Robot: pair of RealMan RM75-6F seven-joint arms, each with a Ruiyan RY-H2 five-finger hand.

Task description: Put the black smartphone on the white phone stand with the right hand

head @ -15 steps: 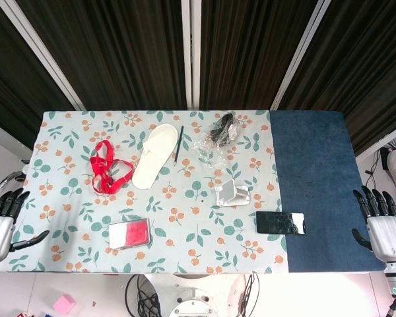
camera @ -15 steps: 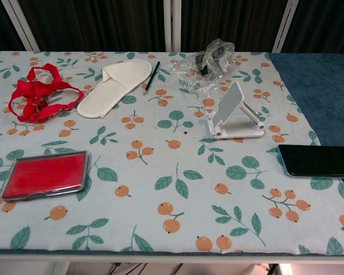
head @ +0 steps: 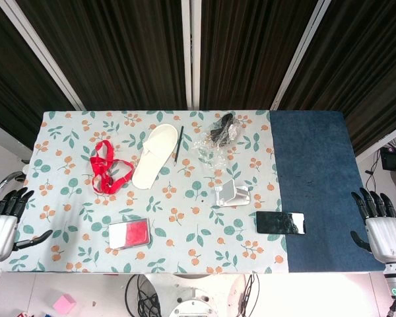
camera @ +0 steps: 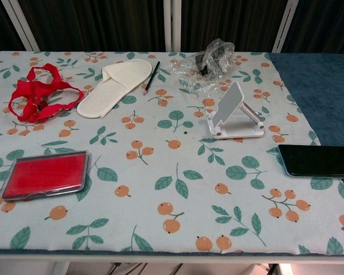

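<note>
A: Right robot hand [head: 385,231] has barely shifted, sitting about where it was half a second back. Fingers apart, palm empty, off the tabletop.

B: Left robot hand [head: 1,228]?

A: Barely changed. Off the left edge, fingers spread, holding nothing. Neither hand shows in the chest view.

B: Objects?

A: None moved. Black smartphone [head: 280,222] lies flat where the floral cloth [head: 72,191] meets the blue cloth [head: 310,172], screen up. White phone stand [head: 232,193] sits just beyond it, toward the left, rest plate tilted up, nothing on it. Phone and stand near each other, not touching.

B: Meaning for the task?

A: My read: start of the reach, nothing grasped yet. The right hand is well apart from the phone. It needs to come in over the blue cloth, lift a thin flat slab off fabric, then tip it onto the stand.

B: Clutter?

A: Crumpled plastic wrap [camera: 209,60] behind the stand; pencil [camera: 151,78], white slipper [camera: 113,86], red strap [camera: 37,91] and red case [camera: 43,173] further left. None sit between hand and phone.
</note>
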